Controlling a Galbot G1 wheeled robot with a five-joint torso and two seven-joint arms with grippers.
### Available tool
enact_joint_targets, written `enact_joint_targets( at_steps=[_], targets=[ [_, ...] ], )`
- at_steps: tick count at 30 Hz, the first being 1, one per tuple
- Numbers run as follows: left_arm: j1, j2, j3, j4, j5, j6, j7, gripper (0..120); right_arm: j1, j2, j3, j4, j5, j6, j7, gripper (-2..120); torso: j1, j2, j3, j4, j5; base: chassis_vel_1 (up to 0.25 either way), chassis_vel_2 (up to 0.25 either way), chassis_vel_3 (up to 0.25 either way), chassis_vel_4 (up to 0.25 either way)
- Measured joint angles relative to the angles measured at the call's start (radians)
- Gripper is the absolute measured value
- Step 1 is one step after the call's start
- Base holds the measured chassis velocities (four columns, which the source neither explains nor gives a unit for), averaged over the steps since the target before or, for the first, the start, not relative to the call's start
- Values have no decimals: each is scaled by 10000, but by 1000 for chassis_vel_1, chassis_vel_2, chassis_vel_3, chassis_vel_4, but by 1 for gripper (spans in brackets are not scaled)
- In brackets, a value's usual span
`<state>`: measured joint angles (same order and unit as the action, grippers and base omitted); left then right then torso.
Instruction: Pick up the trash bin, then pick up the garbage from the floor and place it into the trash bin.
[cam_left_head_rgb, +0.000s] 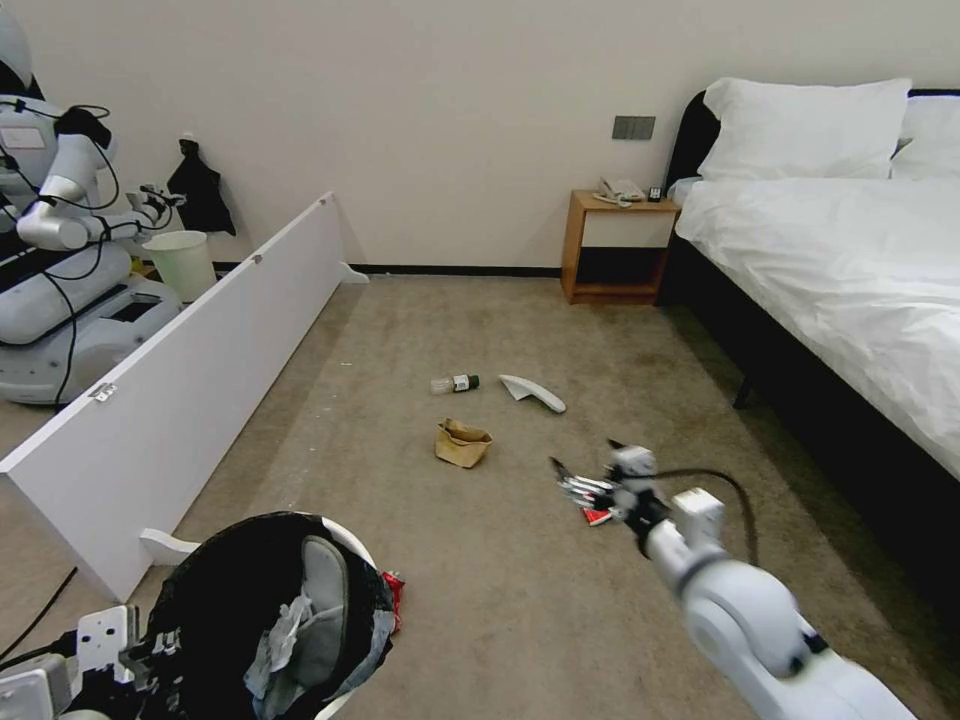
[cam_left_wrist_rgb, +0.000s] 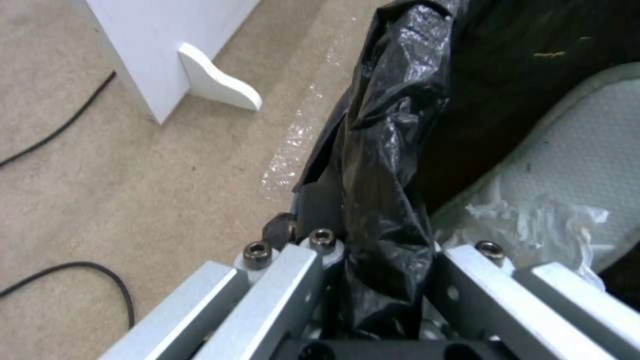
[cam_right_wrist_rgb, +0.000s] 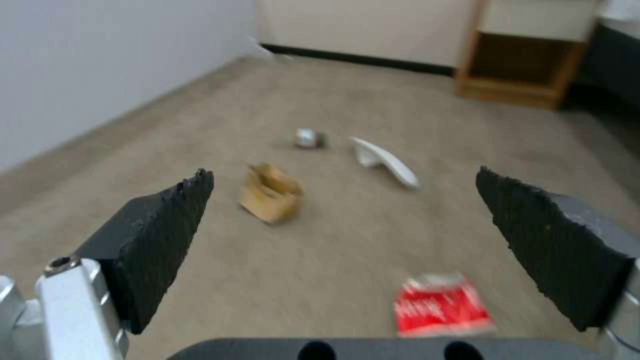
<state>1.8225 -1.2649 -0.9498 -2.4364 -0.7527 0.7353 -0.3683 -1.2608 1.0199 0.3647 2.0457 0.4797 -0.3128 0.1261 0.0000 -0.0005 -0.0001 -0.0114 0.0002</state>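
The trash bin, white with a black liner, hangs at the lower left of the head view. My left gripper is shut on its lined rim. Inside lie a white slipper and crumpled tissue. My right gripper is open well above the floor, with the red wrapper beneath it. In the right wrist view the wrapper lies below the spread pads. Farther off lie a brown paper bag, a clear green-capped bottle and a white slipper.
A long white panel stands on edge along the left, with another robot and a pale unlined bin behind it. The bed borders the right and a wooden nightstand stands at the wall. Black cables lie near the panel.
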Motion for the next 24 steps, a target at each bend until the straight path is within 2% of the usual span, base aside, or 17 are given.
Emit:
enact_joint_targets(
  at_steps=[1,2,4,5,6,9,24],
  targets=[
    [-7,-38,35,-16,2,0,-14,3,-500,407,490,146,-279,30,-28,100,0,-1,0,-2,-6,0,0,0,0],
    [-7,-38,35,-16,2,0,-14,3,-500,407,490,146,-279,30,-28,100,0,-1,0,-2,-6,0,0,0,0],
    [12,-174,100,-138,14,0,-17,3,-1118,1292,1166,351,-843,84,-67,100,0,0,0,2,-1,0,0,0,0],
    [12,-174,100,-138,14,0,-17,3,-1118,1292,1166,351,-843,84,-67,100,0,0,0,2,-1,0,0,0,0],
    [33,-227,153,-181,93,0,17,3,-1422,1766,1504,450,-1183,136,-107,100,0,0,0,3,-2,0,0,0,0],
    [30,-247,212,-217,198,0,38,3,-1866,2191,1974,590,-1635,290,-193,100,0,0,1,0,-3,0,0,0,0],
    [-88,-30,273,-143,21,1,95,3,-2708,2188,2629,1052,-1934,520,-321,100,0,0,1,2,-3,11,13,9,10]
  ],
)
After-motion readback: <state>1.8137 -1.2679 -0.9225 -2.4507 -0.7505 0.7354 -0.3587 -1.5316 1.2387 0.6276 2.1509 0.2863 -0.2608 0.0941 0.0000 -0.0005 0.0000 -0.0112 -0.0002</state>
